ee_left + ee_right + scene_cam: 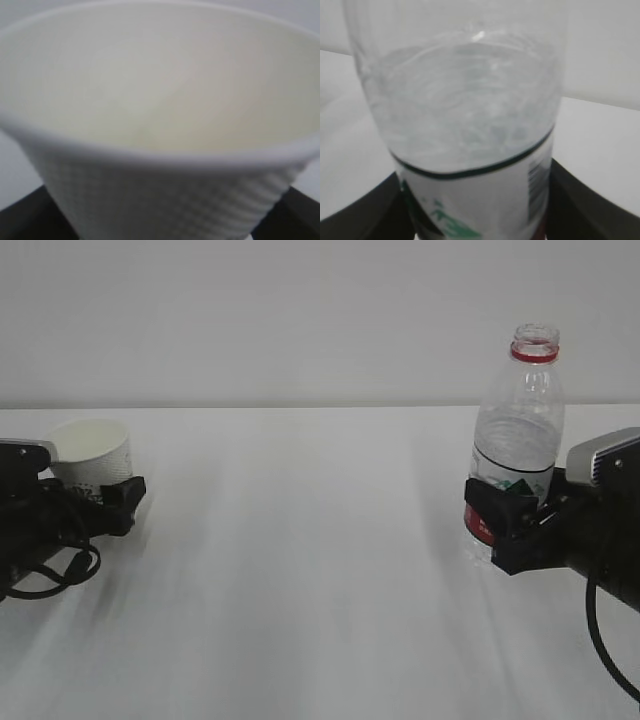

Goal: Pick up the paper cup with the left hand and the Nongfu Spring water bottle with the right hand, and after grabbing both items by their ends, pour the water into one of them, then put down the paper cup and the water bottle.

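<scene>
The white paper cup [92,452] stands at the far left and fills the left wrist view, its dotted wall [160,200] close up and its inside dry. My left gripper [105,490] is open wide around its lower part, with black fingers [22,217] at both bottom corners. At the right stands the Nongfu Spring water bottle [520,430], uncapped, with a red neck ring. My right gripper [505,515] is shut on its labelled lower part, fingers [365,210] pressed against both sides. Clear water [465,110] sits above the label.
The white table [300,570] runs between the two arms, with a plain pale wall behind it. The left arm's cables [60,565] loop low at the left edge.
</scene>
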Available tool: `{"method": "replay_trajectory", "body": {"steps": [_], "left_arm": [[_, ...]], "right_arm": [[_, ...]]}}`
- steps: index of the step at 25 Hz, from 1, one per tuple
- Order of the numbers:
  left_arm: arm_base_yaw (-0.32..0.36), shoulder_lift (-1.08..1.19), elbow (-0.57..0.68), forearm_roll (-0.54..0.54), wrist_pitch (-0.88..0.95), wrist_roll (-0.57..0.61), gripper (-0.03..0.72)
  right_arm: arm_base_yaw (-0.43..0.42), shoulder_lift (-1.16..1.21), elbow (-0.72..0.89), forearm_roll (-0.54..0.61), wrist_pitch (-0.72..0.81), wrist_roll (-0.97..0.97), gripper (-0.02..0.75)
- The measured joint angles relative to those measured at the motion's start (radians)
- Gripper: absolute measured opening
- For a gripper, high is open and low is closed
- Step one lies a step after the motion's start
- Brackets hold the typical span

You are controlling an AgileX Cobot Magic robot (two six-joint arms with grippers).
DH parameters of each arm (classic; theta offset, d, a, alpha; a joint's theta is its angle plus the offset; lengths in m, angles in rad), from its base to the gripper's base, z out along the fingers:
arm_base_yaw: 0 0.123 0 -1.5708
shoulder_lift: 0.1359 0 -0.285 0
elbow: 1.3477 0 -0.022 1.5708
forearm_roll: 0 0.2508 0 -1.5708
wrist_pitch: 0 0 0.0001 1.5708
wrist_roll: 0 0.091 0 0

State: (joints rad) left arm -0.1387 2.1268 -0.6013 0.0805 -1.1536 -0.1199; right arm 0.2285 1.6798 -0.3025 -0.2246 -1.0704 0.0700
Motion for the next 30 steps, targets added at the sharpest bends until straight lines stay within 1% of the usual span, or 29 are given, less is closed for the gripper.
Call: {"method": "replay_trajectory", "body": {"steps": [7, 12, 17, 20, 24, 30], "left_arm": [[0.0, 0.0, -0.02, 0.0, 0.0, 0.0, 0.659], [0.0, 0.0, -0.02, 0.0, 0.0, 0.0, 0.576], [0.0, 0.001, -0.02, 0.012, 0.0, 0.0, 0.567], [0.0, -0.001, -0.02, 0.059, 0.002, 0.0, 0.567], [0.0, -0.044, -0.02, 0.162, 0.004, -0.011, 0.567], [0.0, -0.085, -0.02, 0.291, 0.002, -0.092, 0.567]], "right_arm": [[0.0, 0.0, 0.0, 0.0, 0.0, 0.0, 0.494], [0.0, 0.0, 0.0, 0.0, 0.0, 0.0, 0.494], [0.0, 0.0, 0.0, 0.0, 0.0, 0.0, 0.494], [0.0, 0.0, 0.0, 0.0, 0.0, 0.0, 0.494], [0.0, 0.0, 0.0, 0.002, 0.0, 0.0, 0.494], [0.0, 0.0, 0.0, 0.016, 0.0, 0.0, 0.494]]}}
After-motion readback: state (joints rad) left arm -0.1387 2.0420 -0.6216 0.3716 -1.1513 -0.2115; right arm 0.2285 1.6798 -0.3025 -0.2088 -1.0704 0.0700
